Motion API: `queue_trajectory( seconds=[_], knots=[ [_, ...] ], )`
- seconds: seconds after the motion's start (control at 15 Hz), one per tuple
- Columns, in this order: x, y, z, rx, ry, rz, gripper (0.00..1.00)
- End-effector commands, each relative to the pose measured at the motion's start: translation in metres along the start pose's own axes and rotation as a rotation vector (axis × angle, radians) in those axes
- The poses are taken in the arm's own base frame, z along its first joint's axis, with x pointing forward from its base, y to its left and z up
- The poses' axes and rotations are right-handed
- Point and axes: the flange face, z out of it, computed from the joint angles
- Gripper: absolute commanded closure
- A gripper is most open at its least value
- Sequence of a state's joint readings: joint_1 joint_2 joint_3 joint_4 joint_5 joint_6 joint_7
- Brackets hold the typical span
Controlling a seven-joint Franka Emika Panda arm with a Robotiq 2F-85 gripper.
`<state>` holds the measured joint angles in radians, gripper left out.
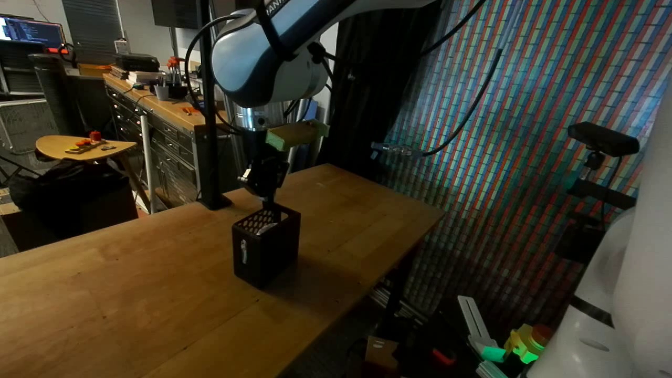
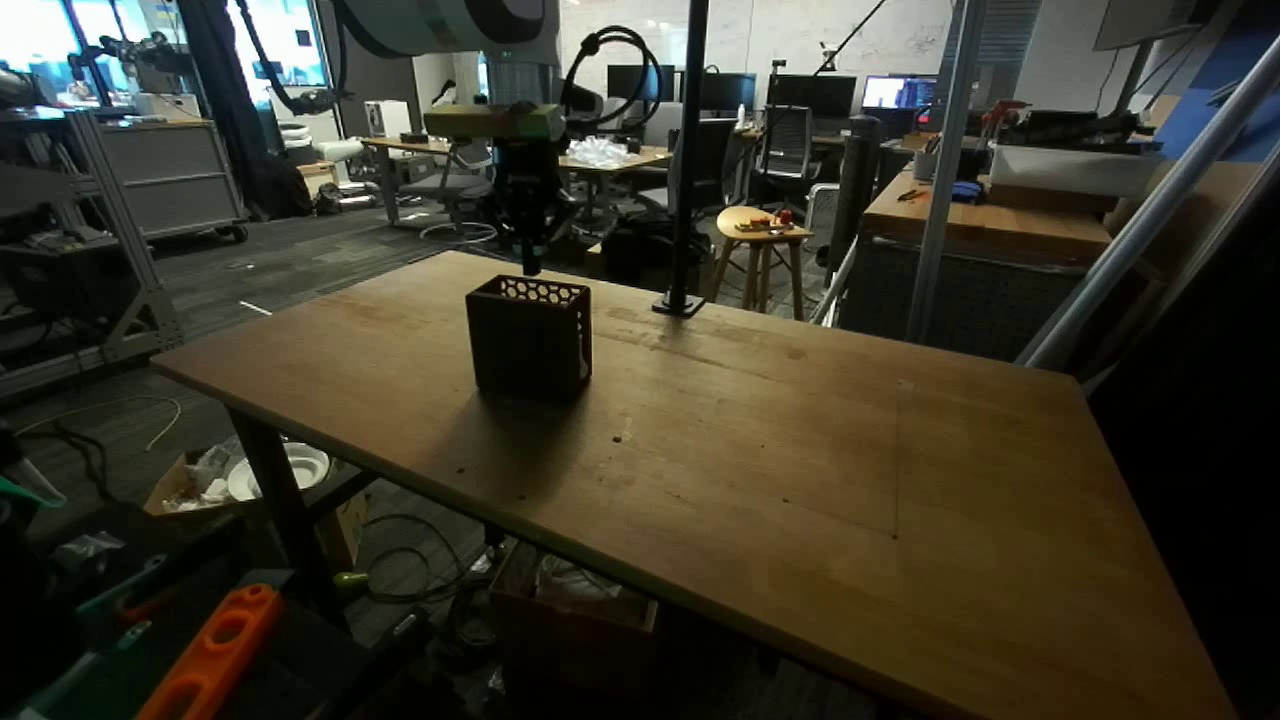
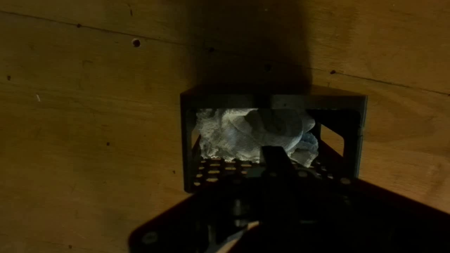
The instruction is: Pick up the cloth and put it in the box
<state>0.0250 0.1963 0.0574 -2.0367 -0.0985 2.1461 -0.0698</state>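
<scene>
The box (image 1: 266,260) is a black crate with lattice-perforated sides, standing upright on the table in both exterior views. Inside it, the pale grey cloth (image 3: 228,135) lies crumpled, seen through the open top in the wrist view; a pale bit of cloth (image 1: 266,229) also shows past the rim in an exterior view. My gripper (image 2: 531,266) points straight down over the box (image 2: 522,342), its fingers together. No fabric hangs from the gripper (image 3: 273,150) in the wrist view; the cloth sits below the fingertips.
A black post (image 1: 208,131) rises from the far edge of the wooden table (image 1: 131,294), a short way from the box. The table's corner (image 1: 438,212) lies beyond the box. A camera on a mount (image 1: 602,139) stands off to the side.
</scene>
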Motion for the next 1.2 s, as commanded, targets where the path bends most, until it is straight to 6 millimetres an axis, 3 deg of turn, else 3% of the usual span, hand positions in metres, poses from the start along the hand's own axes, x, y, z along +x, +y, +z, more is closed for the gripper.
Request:
queue_trajectory(
  seconds=[0.0,0.67,1.13],
  knots=[
    [0.006,0.005,-0.003,-0.028,-0.013,0.061,1.0],
    [0.014,0.004,0.035,0.011,-0.016,0.086,1.0],
    [0.019,0.001,0.087,0.072,0.008,0.106,1.0]
  ],
)
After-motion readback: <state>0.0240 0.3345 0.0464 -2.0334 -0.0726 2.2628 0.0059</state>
